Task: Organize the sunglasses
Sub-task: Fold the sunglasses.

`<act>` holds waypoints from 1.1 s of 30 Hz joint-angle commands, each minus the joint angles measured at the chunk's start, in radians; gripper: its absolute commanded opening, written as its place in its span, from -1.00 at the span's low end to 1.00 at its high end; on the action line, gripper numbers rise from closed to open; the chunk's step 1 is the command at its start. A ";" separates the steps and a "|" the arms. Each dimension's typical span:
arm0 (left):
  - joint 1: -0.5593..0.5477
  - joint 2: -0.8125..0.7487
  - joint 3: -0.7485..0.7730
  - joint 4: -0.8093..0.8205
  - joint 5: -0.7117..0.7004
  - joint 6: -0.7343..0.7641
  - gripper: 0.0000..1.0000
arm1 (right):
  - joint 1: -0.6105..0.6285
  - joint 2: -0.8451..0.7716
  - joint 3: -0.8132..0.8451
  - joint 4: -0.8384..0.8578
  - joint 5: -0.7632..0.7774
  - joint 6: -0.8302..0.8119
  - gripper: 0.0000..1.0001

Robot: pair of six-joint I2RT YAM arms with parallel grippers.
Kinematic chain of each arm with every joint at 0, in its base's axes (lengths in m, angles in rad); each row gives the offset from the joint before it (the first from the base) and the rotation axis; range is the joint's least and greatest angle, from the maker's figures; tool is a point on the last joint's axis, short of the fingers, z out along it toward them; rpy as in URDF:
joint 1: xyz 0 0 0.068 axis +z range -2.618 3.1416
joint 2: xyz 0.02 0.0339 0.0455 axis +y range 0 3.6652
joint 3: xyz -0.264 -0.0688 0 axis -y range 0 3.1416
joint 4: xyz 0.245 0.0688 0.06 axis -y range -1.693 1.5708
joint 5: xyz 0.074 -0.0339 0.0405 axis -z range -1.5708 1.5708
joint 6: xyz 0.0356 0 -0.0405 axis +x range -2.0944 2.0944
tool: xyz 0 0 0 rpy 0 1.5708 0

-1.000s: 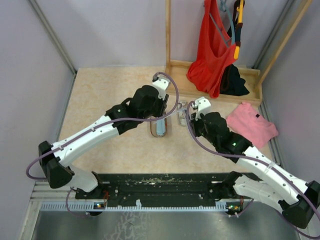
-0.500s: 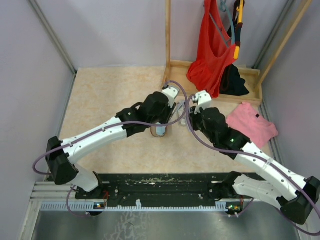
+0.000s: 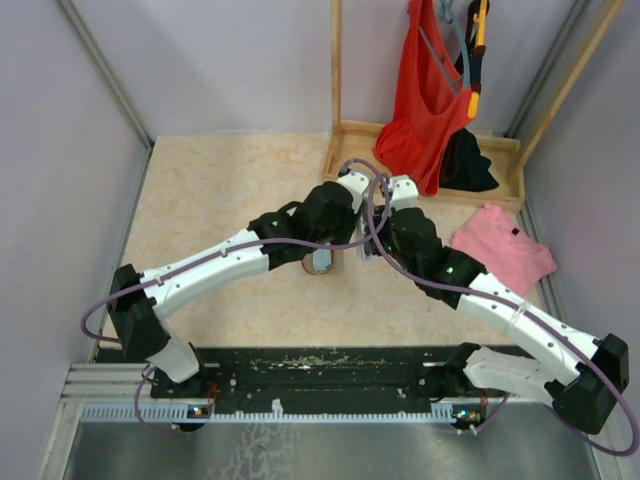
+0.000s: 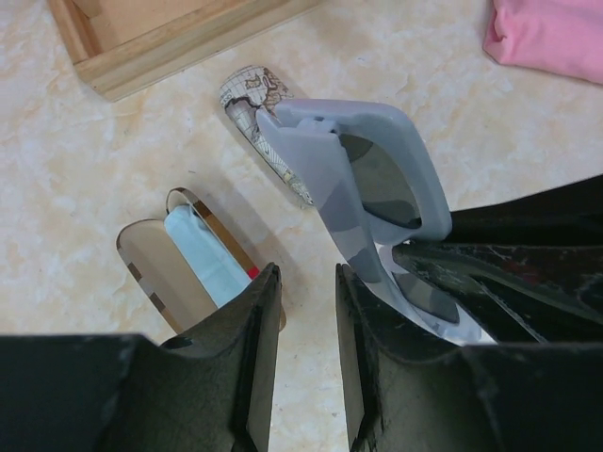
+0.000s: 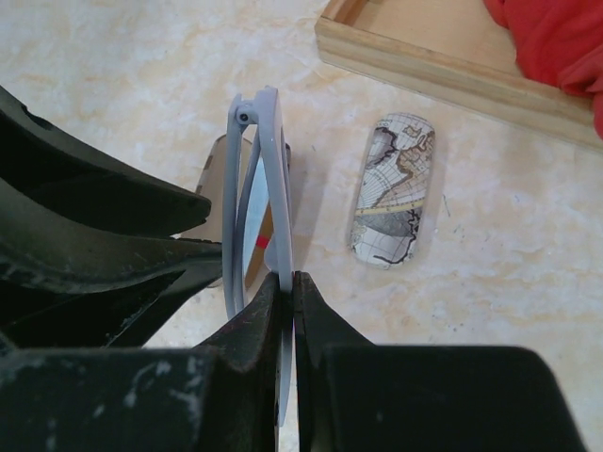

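The pale grey sunglasses [image 5: 259,179] hang folded and edge-up above the table, with my right gripper [image 5: 287,280] shut on the rim of the frame. In the left wrist view the same sunglasses [image 4: 377,179] are just right of my left gripper [image 4: 307,273]. That gripper is open, with only bare table showing between its fingers. Below and left of it lies an open brown-striped case [image 4: 151,268] holding a light blue cloth [image 4: 203,264]. In the top view both grippers meet mid-table, the left gripper [image 3: 347,212] beside the right gripper [image 3: 383,218].
A shut map-patterned case [image 5: 391,193] lies on the table right of the sunglasses, near the wooden rack base [image 3: 430,165]. A red garment [image 3: 425,100] hangs on the rack. A pink cloth [image 3: 500,250] lies at the right.
My left arm has shifted slightly right and closer in, to beside the sunglasses. The right gripper has carried the sunglasses slightly farther back.
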 commanded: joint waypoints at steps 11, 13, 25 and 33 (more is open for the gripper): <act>0.011 -0.058 -0.046 0.017 -0.122 -0.032 -0.17 | 0.006 -0.064 -0.028 0.031 0.064 0.200 -1.00; 0.044 -0.112 -0.101 0.031 -0.124 -0.023 -0.10 | -0.024 -0.093 -0.064 0.017 0.039 0.210 -1.00; 0.373 -0.288 -0.532 0.362 0.174 -0.171 0.28 | -0.128 -0.089 -0.107 -0.082 -0.165 0.204 -1.00; 0.458 -0.211 -0.708 0.636 0.357 -0.291 0.34 | -0.135 0.022 -0.040 -0.106 -0.241 0.165 -1.00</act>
